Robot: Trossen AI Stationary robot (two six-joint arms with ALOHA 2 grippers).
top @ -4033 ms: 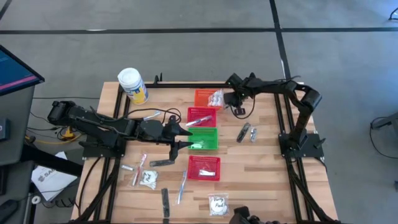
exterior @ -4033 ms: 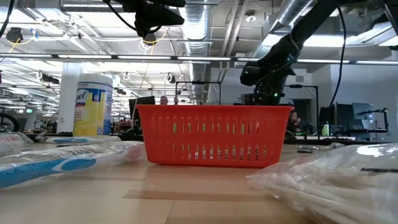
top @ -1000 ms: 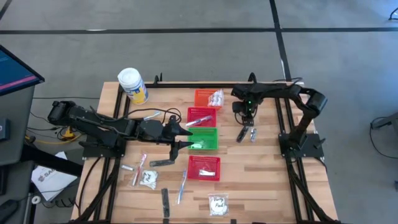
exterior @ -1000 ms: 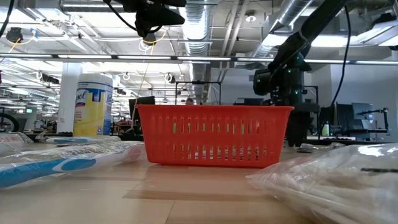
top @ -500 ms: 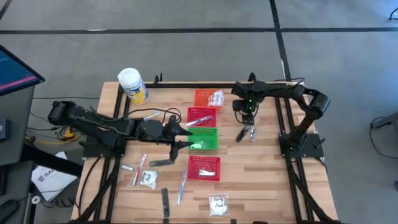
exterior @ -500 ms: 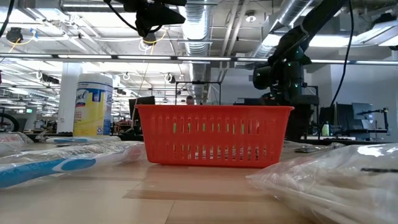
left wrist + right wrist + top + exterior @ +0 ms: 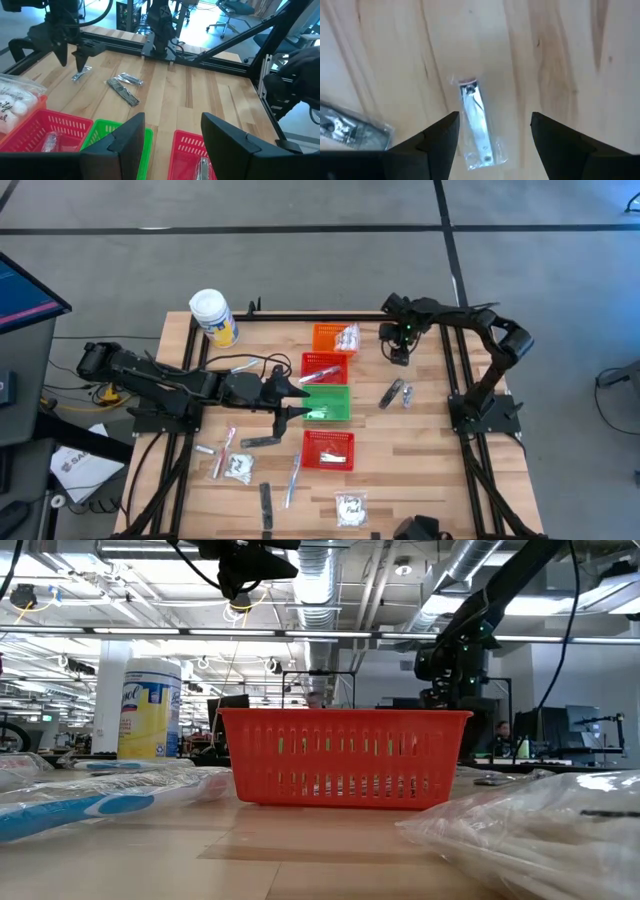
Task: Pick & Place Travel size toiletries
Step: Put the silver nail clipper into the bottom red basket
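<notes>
The right gripper (image 7: 397, 352) hangs over the upper right of the wooden table (image 7: 430, 470) in the overhead frame, just right of the orange basket (image 7: 327, 337), its fingers (image 7: 436, 137) spread wide with nothing between them; its own camera looks straight down on a small silvery item in a clear wrapper (image 7: 476, 127) lying flat on the boards between the two fingers, apart from both, with the end of another wrapped silvery item (image 7: 350, 130) at that frame's left edge. The left gripper (image 7: 295, 397) waits at centre frame over the left edge of the green basket (image 7: 330, 405), its fingers (image 7: 127, 137) also well apart and empty. From the left wrist camera the right gripper shows at upper left above a silvery sachet (image 7: 81, 74), with a dark flat strip (image 7: 123, 93) and a second silvery packet (image 7: 130, 78) lying just beside each other nearby. A clear sachet with white contents (image 7: 347, 337) rests on the right side of the orange basket. More toiletries lie scattered across the lower left of the overhead frame: toothbrushes (image 7: 293, 478), a dark strip (image 7: 265, 505) and clear sachets (image 7: 350, 507). A large white jar with a yellow label (image 7: 214, 317) stands at the table's upper left corner
</notes>
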